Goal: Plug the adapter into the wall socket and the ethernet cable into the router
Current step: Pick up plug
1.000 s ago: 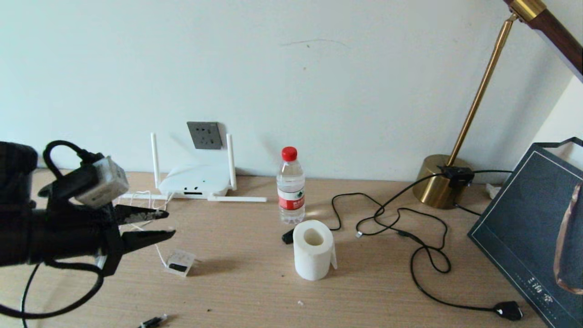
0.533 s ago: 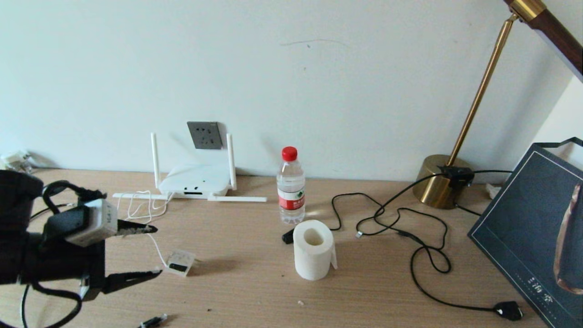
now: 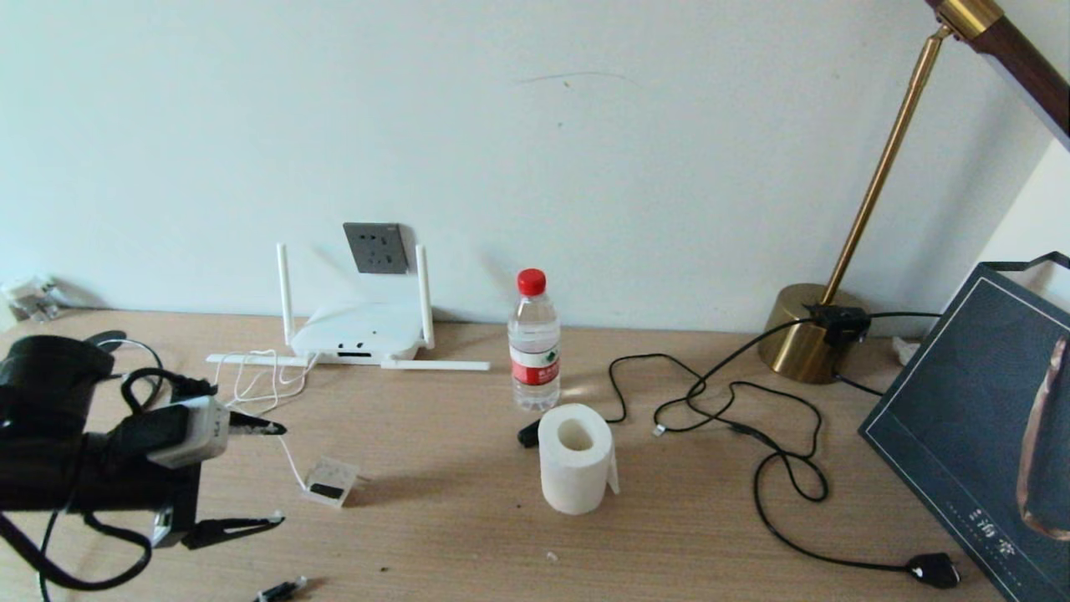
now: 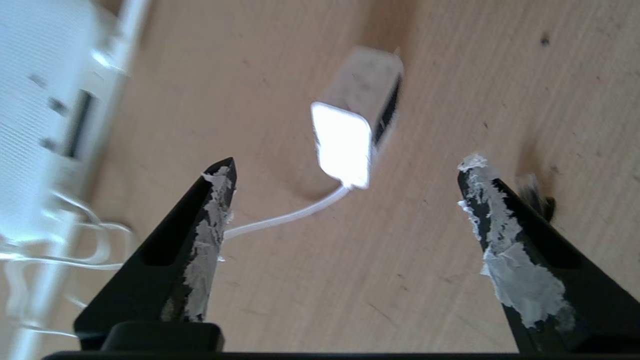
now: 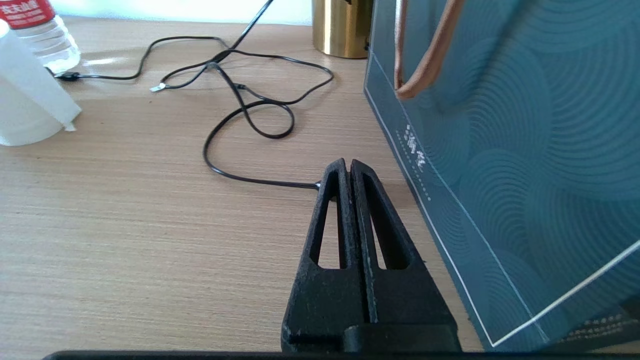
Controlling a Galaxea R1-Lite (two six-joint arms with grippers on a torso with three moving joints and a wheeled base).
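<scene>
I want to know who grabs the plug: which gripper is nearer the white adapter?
Left. The left gripper hangs open just beside the adapter, not touching it. The right gripper sits shut far off, by the dark gift bag.

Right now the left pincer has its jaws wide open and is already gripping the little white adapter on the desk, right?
Not quite. The left pincer does have its jaws wide open, but it grips nothing: the white adapter lies free on the desk, ahead of the tips and between them. The left wrist view shows bare wood on both sides of it.
</scene>
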